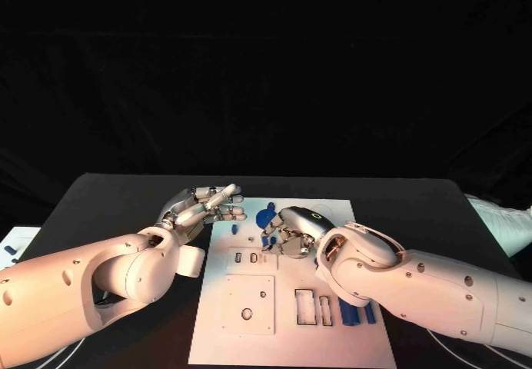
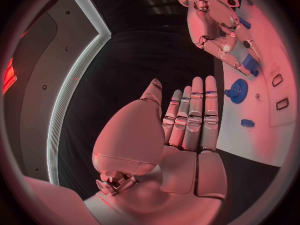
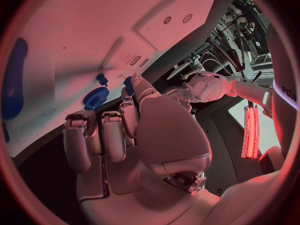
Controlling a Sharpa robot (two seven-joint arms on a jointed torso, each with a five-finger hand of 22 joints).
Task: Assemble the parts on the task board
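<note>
The white task board point(image 1: 250, 338) lies mid-table with several cut-out slots. My right hand point(image 1: 295, 231) hovers over its far part and pinches a small blue part point(image 2: 250, 63) at its fingertips; the same part point(image 3: 128, 84) shows in the right wrist view. A blue gear point(image 1: 265, 218) stands on the board just left of that hand, and a tiny blue piece point(image 1: 235, 228) lies nearer the board's left edge. My left hand point(image 1: 206, 206) is held beside the board's far left edge, fingers straight and apart from everything, holding nothing.
A few long blue parts point(image 1: 355, 314) lie by the board's right edge, close under my right forearm. Rectangular slots point(image 1: 304, 304) and a square plate with a hole point(image 1: 246, 305) take up the board's near half. Black table surrounds the board.
</note>
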